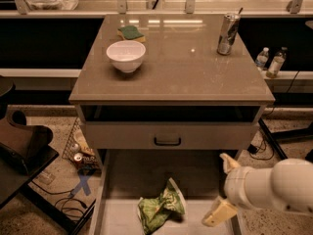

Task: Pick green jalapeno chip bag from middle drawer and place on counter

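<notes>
- Glossy bench (195,77) carries a white bowl (126,56) and a can (228,33).
- Green jalapeno chip bag (160,207) lies crumpled in the open middle drawer (122,218).
- Gripper (216,190) hovers right of the bag, fingers spread, empty.
- Risk: slick foil may slip from a shallow pinch.

No legible text; pincer (223,188) low right, by middle drawer (122,218).

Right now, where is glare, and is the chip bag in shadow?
Camera view: light glare streaks the far edge of the counter beside the sponge; the green jalapeno chip bag lies dimmer in the middle drawer, the open gripper to its right.
</notes>
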`<state>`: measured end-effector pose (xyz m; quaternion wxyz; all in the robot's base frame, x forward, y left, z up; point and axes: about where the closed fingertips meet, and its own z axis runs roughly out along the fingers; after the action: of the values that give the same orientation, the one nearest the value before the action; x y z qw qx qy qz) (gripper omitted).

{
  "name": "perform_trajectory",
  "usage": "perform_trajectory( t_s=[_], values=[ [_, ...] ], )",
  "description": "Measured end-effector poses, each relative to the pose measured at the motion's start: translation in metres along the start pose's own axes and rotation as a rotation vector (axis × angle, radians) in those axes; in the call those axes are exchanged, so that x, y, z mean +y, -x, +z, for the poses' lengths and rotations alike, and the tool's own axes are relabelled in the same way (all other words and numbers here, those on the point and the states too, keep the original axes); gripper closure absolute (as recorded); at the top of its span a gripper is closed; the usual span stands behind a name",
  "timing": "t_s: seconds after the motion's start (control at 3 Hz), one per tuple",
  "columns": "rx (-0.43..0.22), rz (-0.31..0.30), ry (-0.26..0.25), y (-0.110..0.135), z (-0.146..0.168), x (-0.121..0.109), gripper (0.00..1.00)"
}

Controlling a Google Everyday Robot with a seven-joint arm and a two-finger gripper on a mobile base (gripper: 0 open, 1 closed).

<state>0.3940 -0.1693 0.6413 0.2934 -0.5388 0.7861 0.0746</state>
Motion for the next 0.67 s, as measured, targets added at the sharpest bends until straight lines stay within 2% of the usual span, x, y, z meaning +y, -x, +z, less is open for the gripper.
perform_trajectory(
  t_s=[0.67],
  values=[
    [-0.128, 0.003, 0.052, 0.036, 0.118, 0.029, 0.00]
  ],
)
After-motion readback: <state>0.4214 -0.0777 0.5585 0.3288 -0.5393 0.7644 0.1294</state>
